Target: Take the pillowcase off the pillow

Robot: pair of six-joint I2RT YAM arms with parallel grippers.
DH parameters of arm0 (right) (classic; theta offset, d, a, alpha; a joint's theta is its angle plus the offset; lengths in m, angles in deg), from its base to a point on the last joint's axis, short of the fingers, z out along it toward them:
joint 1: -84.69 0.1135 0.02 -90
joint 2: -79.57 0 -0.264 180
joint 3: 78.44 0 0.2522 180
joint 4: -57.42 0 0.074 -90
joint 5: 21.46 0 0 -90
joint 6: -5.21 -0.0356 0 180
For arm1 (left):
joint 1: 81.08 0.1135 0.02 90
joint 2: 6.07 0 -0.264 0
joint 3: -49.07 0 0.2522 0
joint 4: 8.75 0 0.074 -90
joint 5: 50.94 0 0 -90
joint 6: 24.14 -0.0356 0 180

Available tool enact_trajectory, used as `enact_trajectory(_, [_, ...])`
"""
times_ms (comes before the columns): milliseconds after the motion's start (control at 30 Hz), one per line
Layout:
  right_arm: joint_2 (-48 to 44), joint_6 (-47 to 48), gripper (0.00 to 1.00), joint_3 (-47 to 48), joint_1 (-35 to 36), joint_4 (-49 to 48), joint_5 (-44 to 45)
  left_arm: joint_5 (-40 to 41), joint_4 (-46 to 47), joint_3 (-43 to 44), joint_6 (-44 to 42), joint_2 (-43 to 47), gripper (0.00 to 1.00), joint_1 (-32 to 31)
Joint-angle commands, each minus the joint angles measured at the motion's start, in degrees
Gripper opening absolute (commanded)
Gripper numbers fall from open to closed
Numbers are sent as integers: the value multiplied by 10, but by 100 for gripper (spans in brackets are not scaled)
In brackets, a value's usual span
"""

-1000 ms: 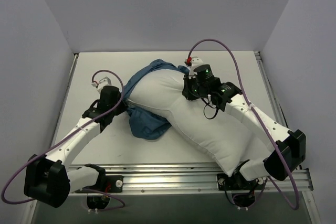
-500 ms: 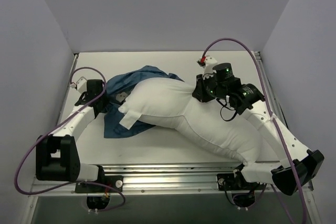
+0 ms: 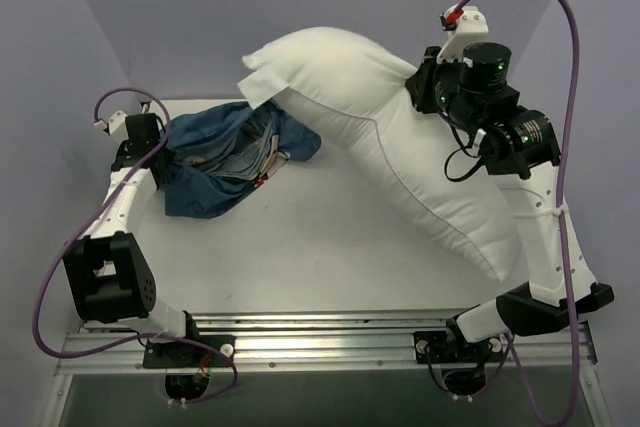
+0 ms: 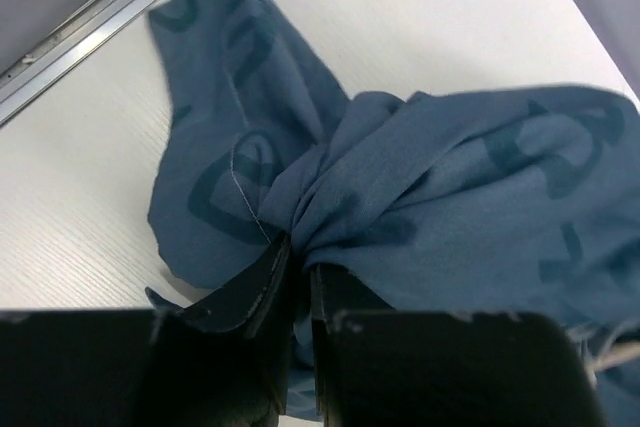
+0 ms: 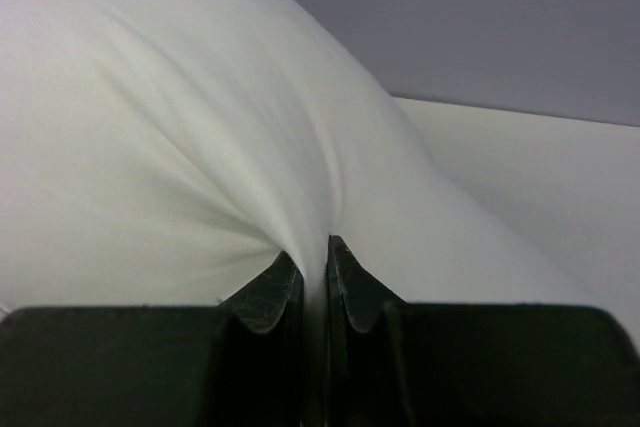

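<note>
Right gripper (image 5: 313,279) is clamped on a fold of the pillow (image 3: 400,157), raised off the table (image 3: 330,247), while left gripper (image 4: 298,282) pinches the pillowcase (image 3: 215,159) bunched at far left.

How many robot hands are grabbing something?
2. The left gripper pinches the blue pillowcase at the far left. The right gripper pinches the white pillow, held up in the air on the right. No other grippers show.
</note>
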Motion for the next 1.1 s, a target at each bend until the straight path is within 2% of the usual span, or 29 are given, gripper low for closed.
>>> enact_trajectory(0, [23,-6,0,55,-32,-56,117,12,-33,25,-42,17,18,0])
enact_trajectory(133, [26,-21,0,31,-58,-82,153,1,-44,-5,-47,65,21,1])
enact_trajectory(200, [23,-29,0,-11,-59,-106,166,-21,-48,-39,-34,103,23,0])
enact_trajectory(233, [22,-32,0,-31,-58,-117,175,-59,-47,-56,-28,116,25,-1])
enact_trajectory(367, [29,-50,0,-144,-59,-164,186,-140,-51,-141,-8,186,29,-5])
enact_trajectory(400, [30,-55,0,-197,-59,-176,182,-154,-55,-167,-8,213,31,-8])
enact_trajectory(500, [31,-77,0,-300,-60,-238,149,-200,-83,-207,-22,259,43,-31])
enact_trajectory(633, [57,-94,0,-374,-59,-292,121,-254,-134,-241,-27,297,54,-60])
enact_trajectory(800, [67,-95,0,-386,-58,-289,79,-280,-179,-234,-34,375,69,-81])
enact_trajectory(900, [37,-94,20,-372,-59,-270,56,-264,-224,-170,-60,404,83,-81])
enact_trajectory(933, [27,-93,40,-369,-59,-259,52,-258,-237,-149,-69,408,85,-81])
enact_trajectory(1000, [3,-91,58,-356,-58,-250,52,-242,-271,-83,-93,410,92,-80])
enact_trajectory(1033, [-22,-89,71,-353,-59,-236,57,-225,-283,-60,-102,410,94,-80])
enact_trajectory(1067, [-36,-88,76,-347,-60,-227,71,-216,-303,-38,-119,410,97,-80])
